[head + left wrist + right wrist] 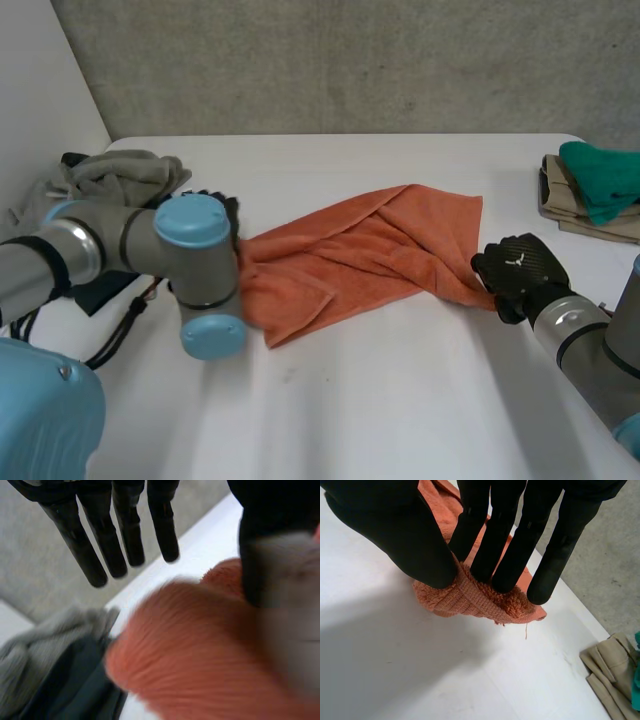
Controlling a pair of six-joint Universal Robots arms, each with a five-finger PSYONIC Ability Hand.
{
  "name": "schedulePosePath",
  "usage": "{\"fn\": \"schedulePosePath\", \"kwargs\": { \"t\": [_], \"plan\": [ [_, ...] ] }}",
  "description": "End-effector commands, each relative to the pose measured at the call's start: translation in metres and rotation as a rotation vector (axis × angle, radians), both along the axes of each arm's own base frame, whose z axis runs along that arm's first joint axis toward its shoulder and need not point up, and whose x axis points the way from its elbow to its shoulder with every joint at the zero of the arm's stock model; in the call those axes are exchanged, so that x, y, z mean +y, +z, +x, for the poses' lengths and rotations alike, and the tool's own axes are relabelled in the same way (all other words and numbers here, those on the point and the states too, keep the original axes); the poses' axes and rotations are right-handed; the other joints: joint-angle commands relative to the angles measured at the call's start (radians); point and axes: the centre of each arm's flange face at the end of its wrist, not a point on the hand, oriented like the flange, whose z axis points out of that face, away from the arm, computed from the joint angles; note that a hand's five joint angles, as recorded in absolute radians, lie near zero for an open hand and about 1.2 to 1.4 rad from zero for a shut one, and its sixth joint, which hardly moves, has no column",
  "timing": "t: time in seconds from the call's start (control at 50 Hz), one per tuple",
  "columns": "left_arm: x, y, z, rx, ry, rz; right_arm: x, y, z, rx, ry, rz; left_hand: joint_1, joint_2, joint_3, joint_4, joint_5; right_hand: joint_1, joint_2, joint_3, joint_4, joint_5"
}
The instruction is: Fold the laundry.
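Presently the right hand [395,530] is seen clamped on the orange towel [360,250]. In the right wrist view a hemmed corner of the towel is pinched between the thumb and the fingers [492,555], whose tips are pressed down into the pile. The pinched corner is bunched into a small ridge under the palm, and a loose thread trails from it onto the white surface [400,400]. In the head view that corner is the towel's right end, and the right hand is set directly against it.

The left hand [107,540] is held loose at the towel's opposite, left end. Its fingers are stretched straight and spread, clear of the cloth, and nothing is gripped by them. A blurred fold of the towel is seen below the palm, close to the thumb, though whether the thumb touches it cannot be told. In the head view most of this hand is hidden behind the left arm [195,260], whose light-blue cap is placed just beside the towel's left edge.

The towel itself is spread crumpled on the surface between the two hands, laid in loose slanting folds, with one flap turned over toward its right end. Beyond the towel's left end a heap of grey clothes [120,175] is piled, with a dark garment [75,680] lying against it. Well apart from the towel's right end, a folded beige item [575,205] is stacked with a green one [605,175] laid on top.
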Motion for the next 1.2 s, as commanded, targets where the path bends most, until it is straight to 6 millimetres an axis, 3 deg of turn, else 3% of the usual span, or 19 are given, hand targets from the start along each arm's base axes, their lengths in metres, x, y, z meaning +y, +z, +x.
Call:
{"fn": "schedulePosePath", "kwargs": {
  "t": [0.02,0.06,0.18,0.3,0.36,0.48,0.5,0.52,0.58,0.68,0.78,1.0,1.12,1.2],
  "plan": [
    [0.004,0.014,0.021,-0.036,0.042,0.06,-0.005,0.007,0.001,0.0,0.0,-0.028,0.62,0.65,0.65,0.648,0.649,0.297,0.215,0.207,0.199,0.226],
    [0.007,0.019,0.023,-0.036,0.03,0.064,-0.006,0.009,0.001,-0.001,0.002,-0.035,0.776,0.805,0.805,0.804,0.805,0.297,0.215,0.207,0.199,0.226],
    [0.015,0.027,0.022,-0.033,-0.022,0.085,0.0,0.015,0.0,0.03,0.014,0.011,0.777,0.806,0.806,0.804,0.805,0.297,0.215,0.207,0.199,0.226],
    [0.015,0.061,0.021,0.03,-0.053,0.034,0.009,0.028,-0.014,0.138,0.038,0.063,0.777,0.806,0.806,0.804,0.805,0.297,0.215,0.207,0.199,0.226],
    [0.006,0.073,0.03,0.046,-0.037,0.009,0.014,0.036,-0.029,0.225,0.057,0.098,0.777,0.806,0.806,0.804,0.805,0.297,0.215,0.207,0.199,0.226],
    [0.004,0.07,0.039,0.038,-0.045,0.059,0.018,0.039,-0.039,0.251,0.082,0.126,0.739,0.768,0.768,0.767,0.768,0.297,0.215,0.207,0.199,0.226],
    [0.008,0.068,0.039,0.045,-0.049,0.088,0.018,0.038,-0.039,0.248,0.083,0.129,0.143,0.172,0.172,0.171,0.172,0.297,0.215,0.207,0.199,0.226],
    [0.01,0.068,0.039,0.054,-0.049,0.103,0.018,0.037,-0.039,0.244,0.083,0.133,-0.075,-0.046,-0.046,-0.047,-0.046,0.297,0.215,0.207,0.199,0.226],
    [0.021,0.069,0.04,0.117,-0.037,0.173,0.018,0.036,-0.04,0.231,0.074,0.13,-0.209,-0.18,-0.18,-0.181,-0.18,0.297,0.215,0.207,0.199,0.226],
    [0.041,0.064,0.035,0.196,-0.032,0.278,0.014,0.035,-0.039,0.205,0.058,0.109,-0.25,-0.221,-0.221,-0.223,-0.222,0.297,0.215,0.207,0.199,0.226],
    [0.046,0.057,0.034,0.195,-0.031,0.307,0.013,0.034,-0.039,0.18,0.051,0.111,-0.245,-0.216,-0.216,-0.217,-0.216,0.297,0.215,0.207,0.199,0.226],
    [0.021,0.027,0.032,0.203,-0.006,0.281,0.014,0.029,-0.038,0.164,0.049,0.118,-0.154,-0.125,-0.125,-0.126,-0.125,0.297,0.215,0.207,0.199,0.226],
    [-0.005,0.03,0.039,0.241,0.009,0.164,0.015,0.023,-0.037,0.164,0.054,0.142,0.031,0.06,0.06,0.059,0.06,0.297,0.215,0.207,0.199,0.226],
    [-0.011,0.033,0.043,0.201,0.006,0.14,0.015,0.021,-0.038,0.164,0.053,0.149,0.087,0.116,0.116,0.115,0.116,0.297,0.215,0.207,0.199,0.226]
  ]
}}
